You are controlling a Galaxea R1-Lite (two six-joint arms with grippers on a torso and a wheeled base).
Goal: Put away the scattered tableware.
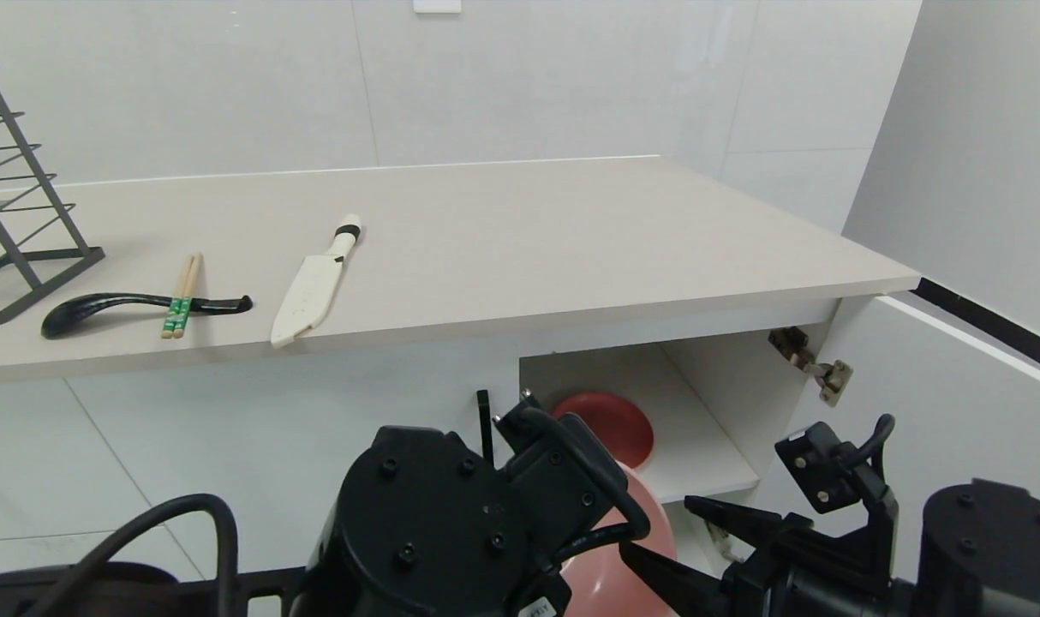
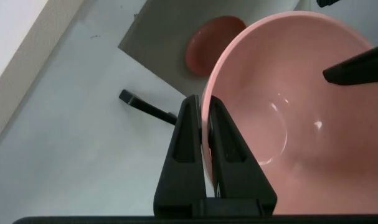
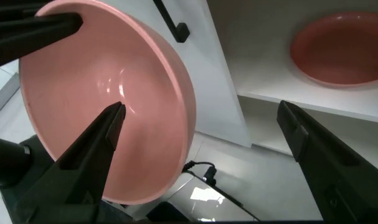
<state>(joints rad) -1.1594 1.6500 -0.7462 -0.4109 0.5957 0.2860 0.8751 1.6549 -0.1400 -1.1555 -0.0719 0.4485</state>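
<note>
1. The pink bowl (image 2: 288, 124) is being held by the left end effector (image 2: 204, 109), whose two fingers are being kept clenched on the bowl's rim, one finger inside and one outside.
2. The bowl is being carried tilted on its edge, off any surface, below the front edge of the counter (image 1: 528, 240) and in front of the open cabinet (image 1: 657, 377).
3. The right end effector (image 3: 200, 109) is being held released, jaws wide apart, just beside the bowl. One finger is being shown in front of the bowl's inner surface and the other toward the cabinet side. Whether the bowl is being touched by it cannot be told.
4. A red dish (image 1: 610, 424) is being kept on the cabinet shelf (image 1: 708, 463), toward the shelf's front, apart from the bowl.
5. The cabinet door (image 1: 940, 403) is being left swung open on the right.
6. On the counter, a cream knife (image 1: 314, 287) is being left lying near the front edge, blade tip at that edge and handle pointing toward the back.
7. A black spoon (image 1: 100, 307) is being left lying near the front left corner, with a pair of chopsticks (image 1: 182, 296) resting across its handle.
8. A dark wire rack (image 1: 14, 214) is being kept standing at the left edge, behind the spoon.
</note>
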